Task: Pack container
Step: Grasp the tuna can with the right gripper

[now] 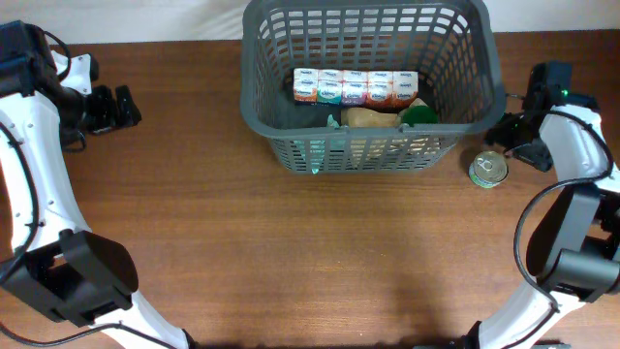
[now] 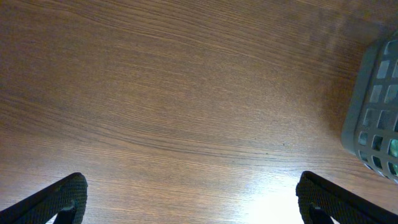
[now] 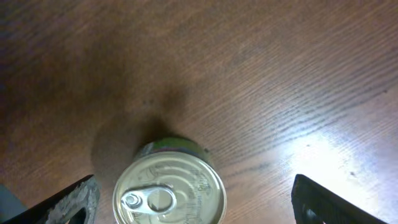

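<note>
The large dark grey basket (image 1: 363, 87) stands at the back middle of the table; its corner shows in the left wrist view (image 2: 376, 106). Inside lie a row of small white cartons (image 1: 354, 87), a tan item (image 1: 368, 118) and a green item (image 1: 419, 113). A silver pull-tab tin can (image 1: 488, 170) stands upright on the table right of the basket. My right gripper (image 1: 515, 136) is open above the can (image 3: 169, 190), which sits between its fingers (image 3: 196, 202), nearer the left one, untouched. My left gripper (image 1: 124, 107) is open and empty at the far left (image 2: 189, 199).
The wooden table (image 1: 310, 252) spreads in front of the basket. The right arm's base (image 1: 581, 262) stands at the front right and the left arm's base (image 1: 77, 281) at the front left.
</note>
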Action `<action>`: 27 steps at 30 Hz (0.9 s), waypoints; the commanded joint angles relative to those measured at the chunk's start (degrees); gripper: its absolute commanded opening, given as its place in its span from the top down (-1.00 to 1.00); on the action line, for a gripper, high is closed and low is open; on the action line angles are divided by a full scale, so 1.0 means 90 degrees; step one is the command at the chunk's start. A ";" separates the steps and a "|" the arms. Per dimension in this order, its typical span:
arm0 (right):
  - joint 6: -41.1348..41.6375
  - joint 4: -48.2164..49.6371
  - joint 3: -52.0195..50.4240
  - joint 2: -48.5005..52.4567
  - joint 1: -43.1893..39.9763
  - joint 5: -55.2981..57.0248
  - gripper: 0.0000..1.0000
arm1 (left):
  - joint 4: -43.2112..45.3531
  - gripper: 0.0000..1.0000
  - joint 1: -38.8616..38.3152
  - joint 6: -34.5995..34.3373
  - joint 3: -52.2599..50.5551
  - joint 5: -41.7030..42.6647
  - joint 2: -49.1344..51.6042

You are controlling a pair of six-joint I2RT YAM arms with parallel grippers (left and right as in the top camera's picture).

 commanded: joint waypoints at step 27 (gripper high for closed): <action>0.0277 0.1700 -0.1729 0.0374 0.0126 -0.0474 -0.83 | -0.0002 -0.99 0.0019 -0.0061 -0.0019 0.0068 0.0029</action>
